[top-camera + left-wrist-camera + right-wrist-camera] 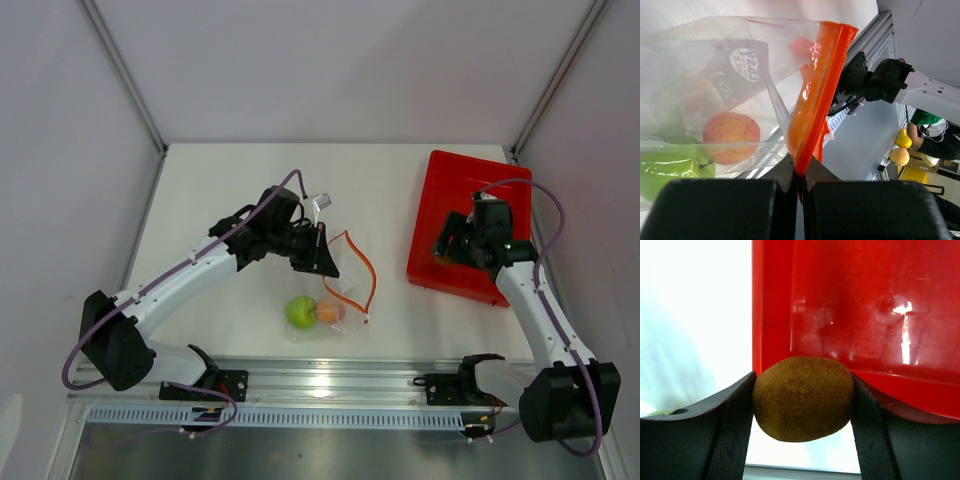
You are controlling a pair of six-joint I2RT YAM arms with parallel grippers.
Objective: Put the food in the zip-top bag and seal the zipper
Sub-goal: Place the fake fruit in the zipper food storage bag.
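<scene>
The small fuzzy brown lump [802,397] shows best in the right wrist view, clamped between the right jaws at the edge of the red plastic tray [465,190]; from above the gripper hides part of it. The clear floppy plastic bag [340,300], faint against the white bench [220,180], sits mid-bench holding a green apple [301,311] and orange-pink peach [331,311]. Its orange-red zipper strip [817,95] runs far-to-near, mouth gaping rightward. The left arm [190,272] reaches forward, elbow bent, left jaws pinched on the middle of the strip's left side.
</scene>
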